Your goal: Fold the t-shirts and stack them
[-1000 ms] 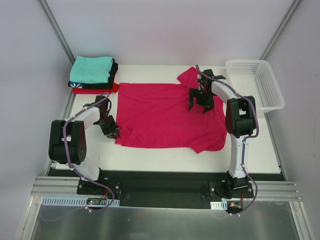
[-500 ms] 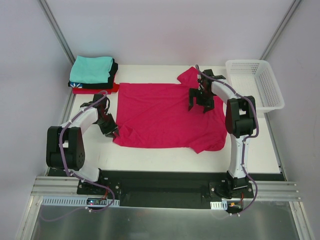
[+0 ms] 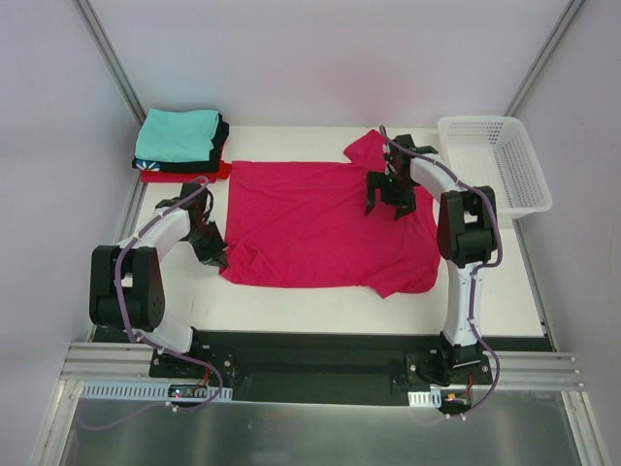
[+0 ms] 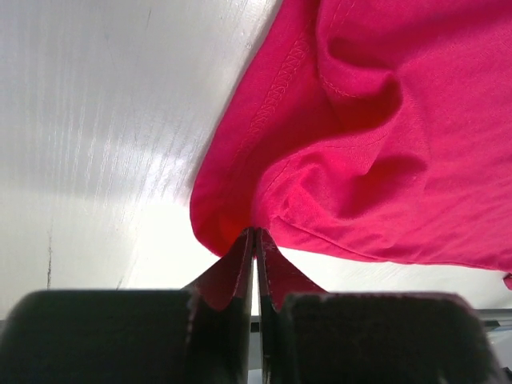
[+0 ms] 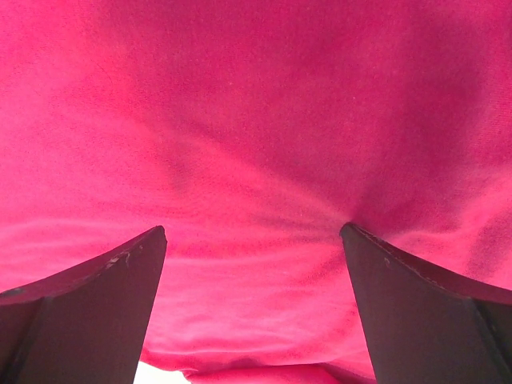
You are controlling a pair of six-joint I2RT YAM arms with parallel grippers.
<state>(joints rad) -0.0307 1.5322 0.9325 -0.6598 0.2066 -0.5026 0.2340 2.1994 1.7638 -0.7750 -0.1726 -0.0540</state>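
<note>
The left gripper (image 4: 254, 236) has just clamped the crimson-pink t-shirt (image 3: 320, 228) edge; right gripper (image 5: 252, 230) stays spread.

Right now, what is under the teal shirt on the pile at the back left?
A folded black shirt lies under the teal shirt, and a red shirt sits at the bottom. Only their edges show; the rest is covered.

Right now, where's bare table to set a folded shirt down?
Free: the table strip between the crimson-pink t-shirt and the near edge; the far strip between the folded stack and that shirt's sleeve. Crowded: the middle, and the basket corner.
</note>
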